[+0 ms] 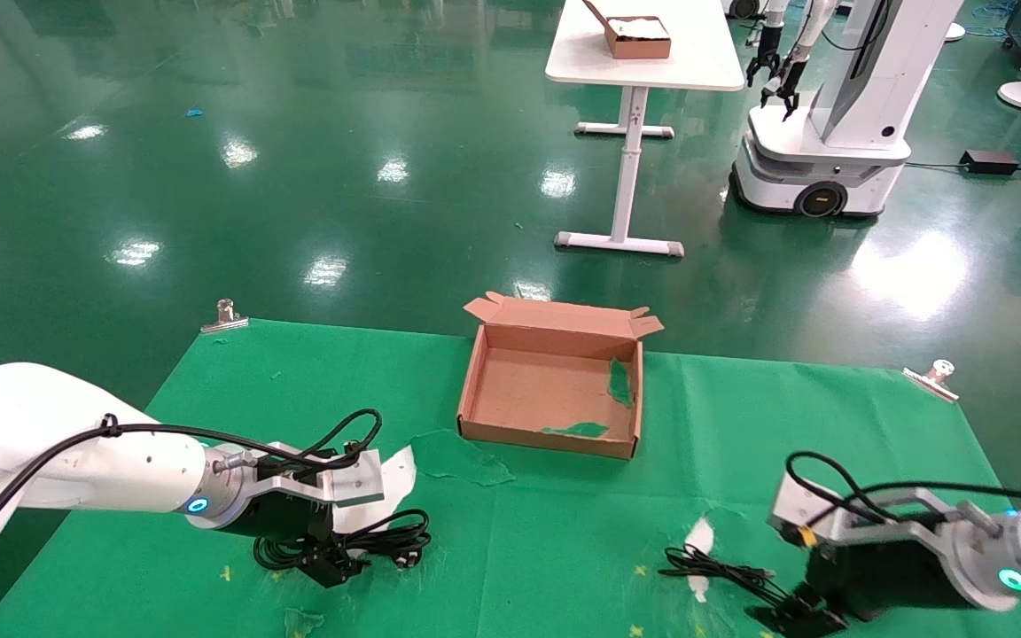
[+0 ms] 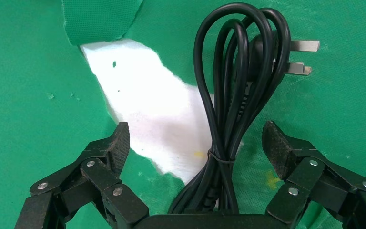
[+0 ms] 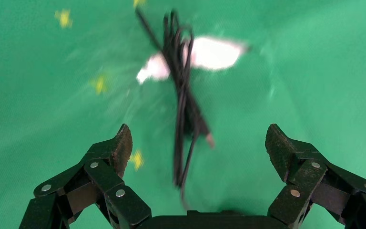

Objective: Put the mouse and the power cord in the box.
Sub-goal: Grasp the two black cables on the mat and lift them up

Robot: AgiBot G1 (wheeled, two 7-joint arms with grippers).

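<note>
Left arm (image 1: 76,461) reaches in from lower left of the head view, wrist level, my left gripper (image 2: 195,143) pointing down, fingers spread wide. Right arm (image 1: 962,540) at lower right, right gripper (image 3: 198,145) equally wide, low.

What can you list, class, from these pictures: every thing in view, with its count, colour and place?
Shallow brown cardboard box: one, empty, at the green cloth's far middle.
Thick black looped power cord: one, lying on the cloth between the open left fingers.
Thin black bundled wire: one, on the cloth before the right gripper; no mouse body can be made out.
Green table cloth: one, torn to white in places.
Silver clips: two, at the cloth's far corners.
White table: one, far off, bearing a smaller brown box.
White robot: one, beside that table.
Left gripper: open, over the cord.
Right gripper: open, near the wire.
</note>
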